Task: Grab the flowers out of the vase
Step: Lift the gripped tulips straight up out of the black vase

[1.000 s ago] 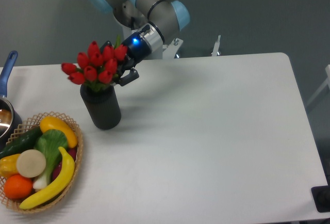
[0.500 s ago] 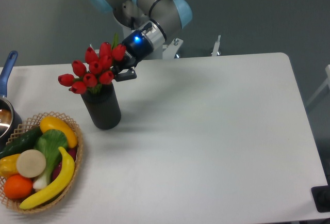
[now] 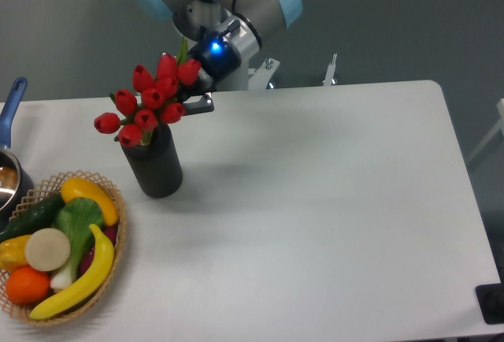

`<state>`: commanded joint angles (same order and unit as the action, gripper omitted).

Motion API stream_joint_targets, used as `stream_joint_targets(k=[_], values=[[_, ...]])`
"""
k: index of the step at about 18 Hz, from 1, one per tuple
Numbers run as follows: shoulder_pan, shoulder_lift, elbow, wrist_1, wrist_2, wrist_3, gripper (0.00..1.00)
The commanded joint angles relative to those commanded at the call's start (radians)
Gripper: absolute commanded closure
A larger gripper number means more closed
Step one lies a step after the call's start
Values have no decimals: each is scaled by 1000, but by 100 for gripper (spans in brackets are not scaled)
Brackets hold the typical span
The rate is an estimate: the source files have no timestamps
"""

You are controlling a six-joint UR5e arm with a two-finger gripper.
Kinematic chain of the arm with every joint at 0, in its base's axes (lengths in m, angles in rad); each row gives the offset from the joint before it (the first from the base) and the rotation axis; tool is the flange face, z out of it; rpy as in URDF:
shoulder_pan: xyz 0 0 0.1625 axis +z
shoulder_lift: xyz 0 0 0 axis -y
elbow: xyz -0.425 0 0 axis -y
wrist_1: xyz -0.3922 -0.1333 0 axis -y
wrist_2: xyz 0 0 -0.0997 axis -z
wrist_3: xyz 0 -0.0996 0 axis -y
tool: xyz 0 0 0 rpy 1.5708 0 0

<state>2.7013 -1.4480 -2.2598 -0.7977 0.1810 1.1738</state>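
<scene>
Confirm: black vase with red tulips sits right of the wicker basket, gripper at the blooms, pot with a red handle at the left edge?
Not quite. The pot has a blue handle, not red, as the camera view shows. The rest holds: the vase with the flowers stands right of the wicker basket, with the gripper at the blooms.

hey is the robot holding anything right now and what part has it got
The end effector is shut on the flowers, at the right side of the bunch near the buds. Their lower ends are in the vase.
</scene>
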Motion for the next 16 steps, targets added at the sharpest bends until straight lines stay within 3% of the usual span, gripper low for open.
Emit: stream_joint_targets(k=[4, 10, 16], values=[[2, -15, 55, -2, 5, -89, 100], [12, 15, 60, 0, 5, -183, 100], [29, 21, 135, 0, 2, -318, 100]])
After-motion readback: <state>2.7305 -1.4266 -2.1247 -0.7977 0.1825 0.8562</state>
